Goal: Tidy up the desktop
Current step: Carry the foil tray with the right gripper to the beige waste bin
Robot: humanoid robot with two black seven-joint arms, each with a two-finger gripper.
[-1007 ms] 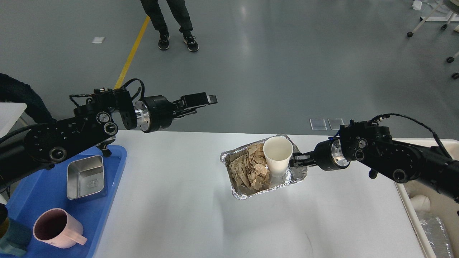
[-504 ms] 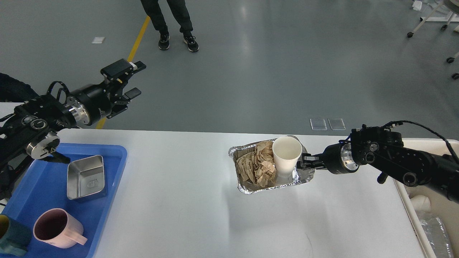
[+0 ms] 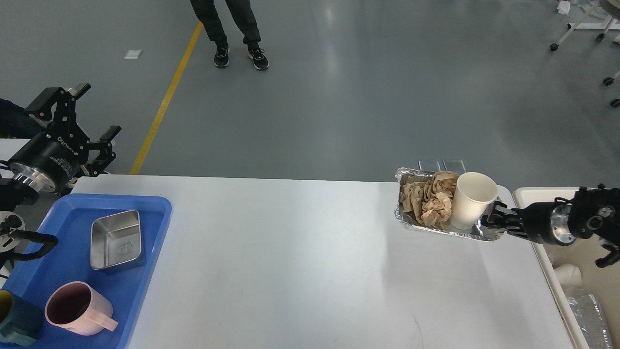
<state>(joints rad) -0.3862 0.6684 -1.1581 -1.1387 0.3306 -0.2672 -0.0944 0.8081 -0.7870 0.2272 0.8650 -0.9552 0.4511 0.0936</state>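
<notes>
White-grey and smooth, the large rectangular desktop [image 3: 300, 261] fills the lower view, bare across its middle. At nine o'clock a blue plastic tray [image 3: 145, 271] overlaps its left edge, holding a square steel container [image 3: 116, 240], a pink mug [image 3: 77, 310] and a dark teal cup [image 3: 14, 325]. At three o'clock, off the right edge, stands a cream-coloured bin [image 3: 533, 194].

A crinkled aluminium foil tray [image 3: 411, 223] sits at about two o'clock, apparently lifted over the desktop's far right corner, its long axis running left to right toward the bin. It carries crumpled brown paper [image 3: 428, 201] and a white paper cup [image 3: 472, 201], upright at the right end.

The right gripper [image 3: 494, 220] pinches the foil tray's right rim, so the load lies at its nine o'clock. The bin is just beyond, at three o'clock, with open room between.

The left gripper [image 3: 85, 116], fingers spread and empty, hangs well apart at ten o'clock.
</notes>
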